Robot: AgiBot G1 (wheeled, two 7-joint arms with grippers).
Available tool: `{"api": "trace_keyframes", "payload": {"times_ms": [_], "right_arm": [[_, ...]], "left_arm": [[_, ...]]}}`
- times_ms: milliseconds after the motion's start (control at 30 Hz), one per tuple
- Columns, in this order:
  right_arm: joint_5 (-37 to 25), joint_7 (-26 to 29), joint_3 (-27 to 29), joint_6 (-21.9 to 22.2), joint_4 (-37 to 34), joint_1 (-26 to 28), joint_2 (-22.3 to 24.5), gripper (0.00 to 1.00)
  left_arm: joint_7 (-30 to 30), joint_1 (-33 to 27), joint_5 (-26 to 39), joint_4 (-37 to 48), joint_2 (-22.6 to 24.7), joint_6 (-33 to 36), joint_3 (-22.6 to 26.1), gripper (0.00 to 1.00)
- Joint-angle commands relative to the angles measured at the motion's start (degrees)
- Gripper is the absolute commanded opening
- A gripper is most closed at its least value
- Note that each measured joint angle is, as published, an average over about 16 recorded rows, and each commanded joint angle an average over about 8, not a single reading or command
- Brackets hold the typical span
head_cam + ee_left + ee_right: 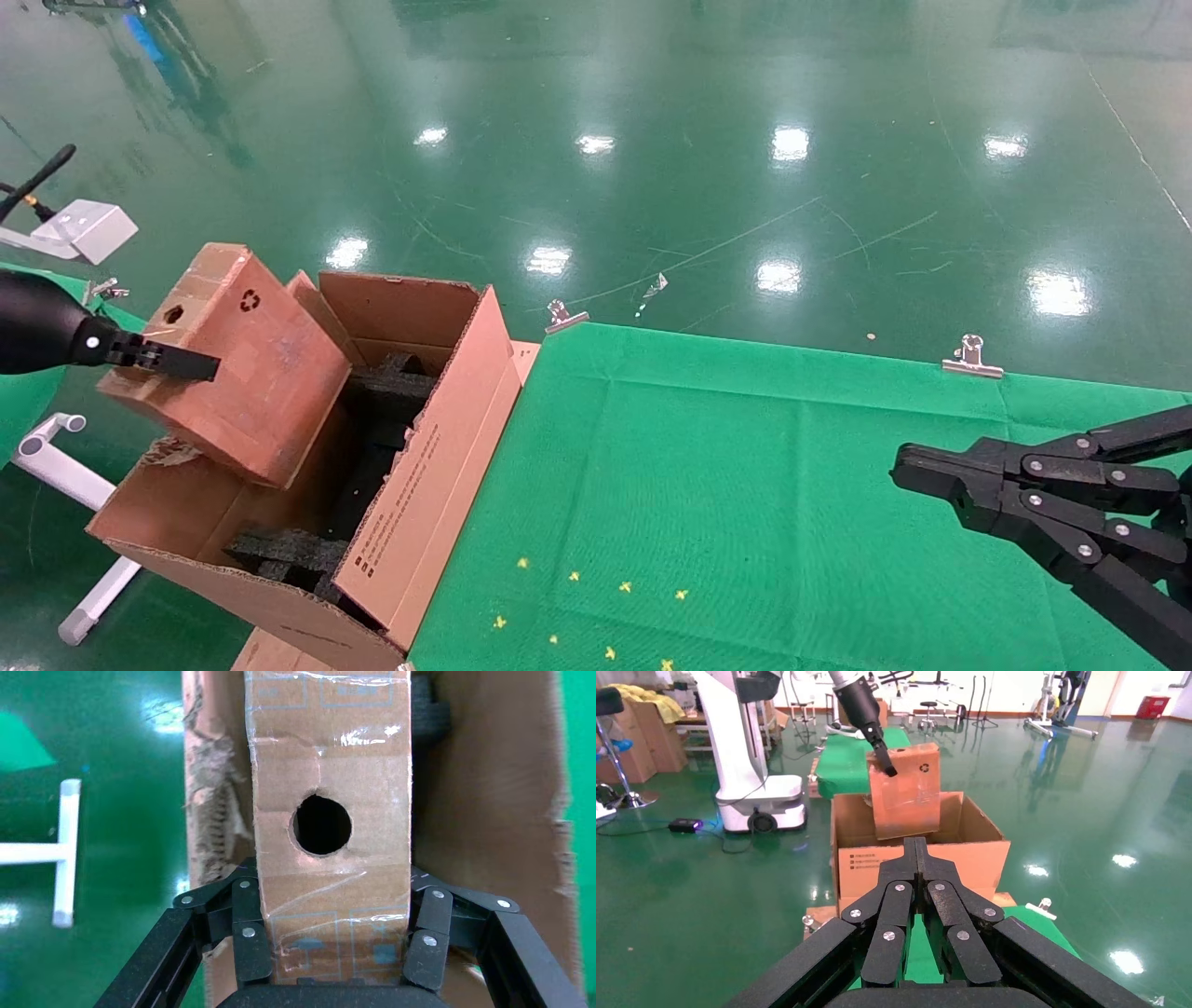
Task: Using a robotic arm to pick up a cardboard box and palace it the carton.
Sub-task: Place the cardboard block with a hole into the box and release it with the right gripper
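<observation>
The small cardboard box (244, 373), with a round hole and a black recycling mark, hangs tilted over the left part of the open carton (438, 447). Its lower corner dips between the carton's flaps. My left gripper (186, 365) is shut on the box's holed end; in the left wrist view the gripper (330, 888) has its fingers pressed on both sides of the box (330, 755). The carton's torn flap (211, 797) lies beside it. Black foam blocks (391, 391) sit inside the carton. My right gripper (899, 466) is shut and empty over the table at the right. It also shows in the right wrist view (916, 843).
The table is covered by a green cloth (745, 485) held by metal clips (971, 359). A white pipe frame (65, 475) stands left of the carton. A white device (88, 228) is mounted on my left arm at the far left. Another white robot base (747, 762) stands beyond the carton.
</observation>
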Motion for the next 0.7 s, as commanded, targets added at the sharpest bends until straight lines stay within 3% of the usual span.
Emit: {"api": "trace_keyframes", "payload": {"times_ms": [33, 200, 233, 467, 500, 700], "right_arm": [[0.0, 0.0, -0.01, 0.0, 0.0, 0.0, 0.0, 0.0], [0.02, -0.01, -0.02, 0.01, 0.0, 0.01, 0.01, 0.0], [0.02, -0.01, -0.03, 0.01, 0.0, 0.01, 0.01, 0.04], [0.04, -0.03, -0.05, 0.02, 0.0, 0.01, 0.02, 0.92], [0.04, -0.03, -0.06, 0.02, 0.0, 0.01, 0.02, 1.0], [0.05, -0.04, -0.08, 0.03, 0.0, 0.02, 0.03, 1.0]], "left_arm": [[-0.15, 0.78, 0.65, 1.4, 0.58, -0.26, 0.57, 0.0], [0.33, 4.0, 0.04, 4.14, 1.51, -3.0, 1.18, 0.0], [0.45, 4.66, -0.16, 4.58, 1.67, -3.59, 1.26, 0.0], [1.26, 7.91, -0.47, 6.3, 2.86, -6.93, 1.81, 0.0], [1.29, 8.32, -0.35, 6.47, 3.08, -7.37, 1.94, 0.0], [0.89, 11.72, 0.11, 7.93, 4.8, -10.39, 2.87, 0.0]]}}
